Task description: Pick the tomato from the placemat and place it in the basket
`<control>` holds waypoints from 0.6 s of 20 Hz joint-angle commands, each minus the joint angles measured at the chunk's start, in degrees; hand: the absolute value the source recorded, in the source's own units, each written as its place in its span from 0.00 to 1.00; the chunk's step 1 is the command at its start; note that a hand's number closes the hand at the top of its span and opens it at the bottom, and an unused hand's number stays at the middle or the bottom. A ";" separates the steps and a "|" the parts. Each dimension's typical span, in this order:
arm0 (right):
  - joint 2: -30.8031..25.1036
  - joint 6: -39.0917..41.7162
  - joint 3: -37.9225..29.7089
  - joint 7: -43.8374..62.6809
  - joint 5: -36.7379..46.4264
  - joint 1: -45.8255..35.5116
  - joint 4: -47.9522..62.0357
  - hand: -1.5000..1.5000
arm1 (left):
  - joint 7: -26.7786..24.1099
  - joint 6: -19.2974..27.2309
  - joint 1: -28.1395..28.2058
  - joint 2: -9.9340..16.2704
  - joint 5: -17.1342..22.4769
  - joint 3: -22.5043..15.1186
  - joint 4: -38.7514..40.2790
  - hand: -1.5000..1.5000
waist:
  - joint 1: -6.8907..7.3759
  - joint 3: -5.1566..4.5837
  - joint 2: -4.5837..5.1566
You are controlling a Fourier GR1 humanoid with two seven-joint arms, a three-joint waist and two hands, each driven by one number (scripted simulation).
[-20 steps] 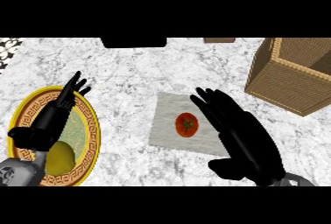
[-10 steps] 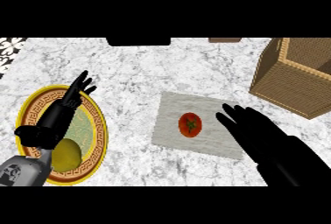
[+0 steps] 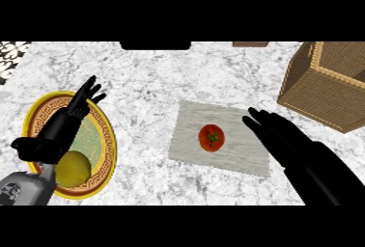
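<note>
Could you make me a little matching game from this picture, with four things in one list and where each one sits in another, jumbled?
Things:
1. tomato
2. yellow fruit
3. basket
4. right hand

Places:
A. on the gold-rimmed plate
B. far right of the counter
C. on the placemat
D. open, over the placemat's right edge

Pairs: 1-C, 2-A, 3-B, 4-D

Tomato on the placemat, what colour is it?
Red with a green stem top, seen in the head view: tomato.

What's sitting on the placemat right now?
Only the tomato, near the middle of the placemat. The right hand covers the mat's right edge, so that strip is hidden.
</note>
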 commanded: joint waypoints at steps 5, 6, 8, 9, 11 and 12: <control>5.03 -8.49 -1.03 -10.59 4.91 -0.95 11.92 0.00 | 2.40 -1.86 -1.65 -3.78 -3.15 2.27 0.75 0.50 | 0.06 0.00 0.06; 7.46 -14.25 4.67 -12.23 10.31 0.08 17.64 0.00 | 3.38 -2.00 -3.36 -3.28 -2.39 2.40 1.40 0.50 | 0.17 0.01 0.11; 5.37 -18.27 2.09 -19.21 10.79 2.57 20.40 0.00 | -0.67 -4.30 -1.34 -3.30 -2.42 3.71 3.09 0.50 | 0.04 0.01 0.13; 7.23 -17.25 1.62 -17.38 11.44 -1.21 22.90 0.00 | 0.27 -2.98 -0.26 -4.45 -5.01 2.17 1.12 0.50 | 0.20 0.00 0.10; 7.28 -18.00 1.82 -19.25 12.93 -0.29 24.02 0.00 | 1.20 -5.41 -2.23 -4.10 -3.66 5.47 3.14 0.50 | 0.04 -0.01 0.08; 7.51 -21.23 1.65 -21.15 13.95 1.15 26.34 0.00 | 3.98 -3.59 -2.05 -5.46 -4.68 3.85 -0.40 0.50 | 0.07 0.00 0.06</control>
